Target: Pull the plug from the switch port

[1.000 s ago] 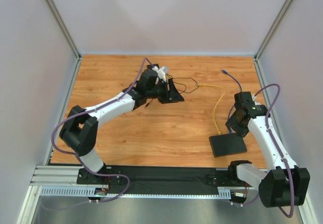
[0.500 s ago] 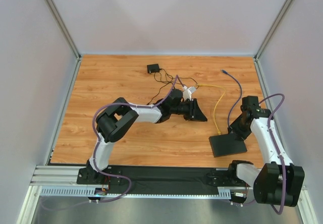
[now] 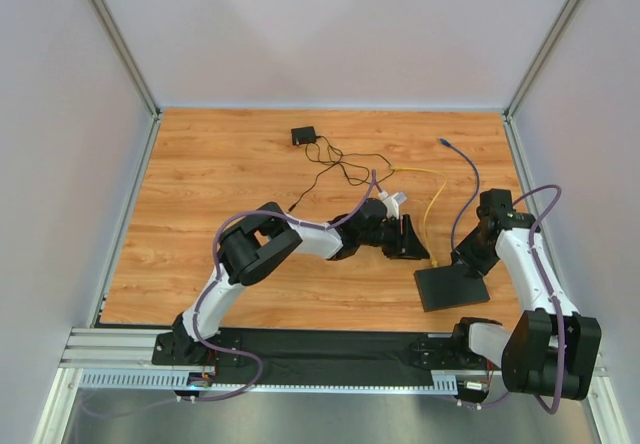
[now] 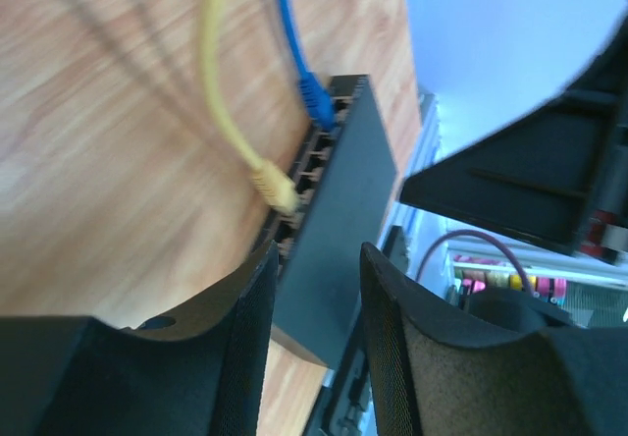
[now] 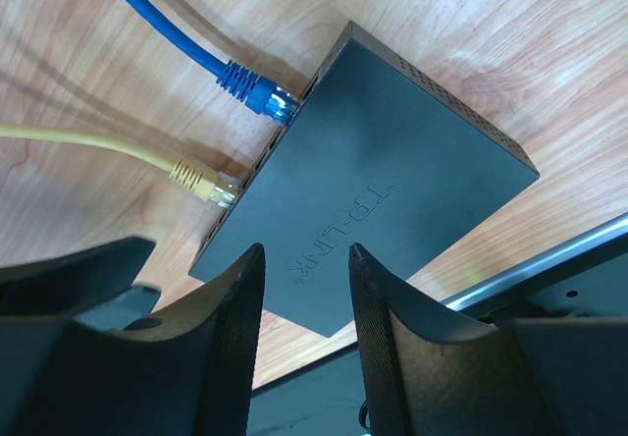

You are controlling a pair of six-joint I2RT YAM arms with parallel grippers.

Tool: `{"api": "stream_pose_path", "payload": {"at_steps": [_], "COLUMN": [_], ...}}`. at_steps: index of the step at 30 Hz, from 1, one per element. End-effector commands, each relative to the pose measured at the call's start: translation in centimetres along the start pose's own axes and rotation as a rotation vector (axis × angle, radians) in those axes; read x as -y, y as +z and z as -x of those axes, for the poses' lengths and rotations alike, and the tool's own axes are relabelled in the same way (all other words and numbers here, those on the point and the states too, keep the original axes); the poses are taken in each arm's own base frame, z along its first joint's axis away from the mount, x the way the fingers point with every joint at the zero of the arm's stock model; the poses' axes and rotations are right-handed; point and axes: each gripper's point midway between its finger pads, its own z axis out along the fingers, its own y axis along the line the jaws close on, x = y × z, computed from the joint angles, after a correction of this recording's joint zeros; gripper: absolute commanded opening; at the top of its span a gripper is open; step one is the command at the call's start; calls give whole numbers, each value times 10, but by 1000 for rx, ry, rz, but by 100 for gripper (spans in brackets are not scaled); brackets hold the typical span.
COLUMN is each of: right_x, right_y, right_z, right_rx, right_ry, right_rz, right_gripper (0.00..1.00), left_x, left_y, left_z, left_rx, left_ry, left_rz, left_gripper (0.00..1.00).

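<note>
Switch box: the flat matte black rectangular switch box lies on the wood-grain table at the near right, close to the right arm's base. Its port row faces away from the bases, so the arms must reach over or around it to meet the plugs.

Right gripper: the black two-finger right gripper hangs over the box's top face, fingers apart, with the lid showing between them. I judge it is placed there to pin the box while the other arm pulls. I cannot tell whether it touches the lid.

Left gripper: the black two-finger left gripper reaches across from the left, low and tilted, fingers spread and holding nothing. It looks along the port edge, probably because the plugs stick out level with the table.

Yellow plug: the clear-tipped yellow plug sits in a port near the middle of the row, on the left gripper's side. It is likely the target, though the pictures do not settle which plug is meant.

Blue plug: the bright blue plug is seated toward the end of the row farther from the left gripper.

Cables: the thin yellow cable and the blue cable trail slack toward the far side, so a pull should meet little drag.

Adapter: the small black square adapter with its thin black cord lies far back, well apart from the work.
</note>
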Motion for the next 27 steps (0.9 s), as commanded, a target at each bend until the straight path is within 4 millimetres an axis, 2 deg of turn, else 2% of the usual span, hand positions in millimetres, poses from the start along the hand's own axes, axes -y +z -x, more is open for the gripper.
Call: {"api": "stream_pose_path", "payload": {"at_steps": [1, 13, 24, 27], "right_x": [-6, -4, -5, -6], "right_y": [-5, 6, 16, 18], "right_z": [14, 16, 19, 19], "right_rx": [42, 34, 21, 16], "right_ry": [-9, -6, -3, -1], "right_rz": [15, -9, -34, -37], "right_gripper": [41, 41, 41, 40], "left_x": [4, -5, -21, -18], "left_y": [11, 28, 30, 33], "left_z": [7, -1, -13, -13], "left_rx": [57, 45, 21, 17], "left_ry": [-28, -58, -112, -115], "left_rz": [-39, -1, 80, 67], "left_gripper": [47, 42, 41, 40]}}
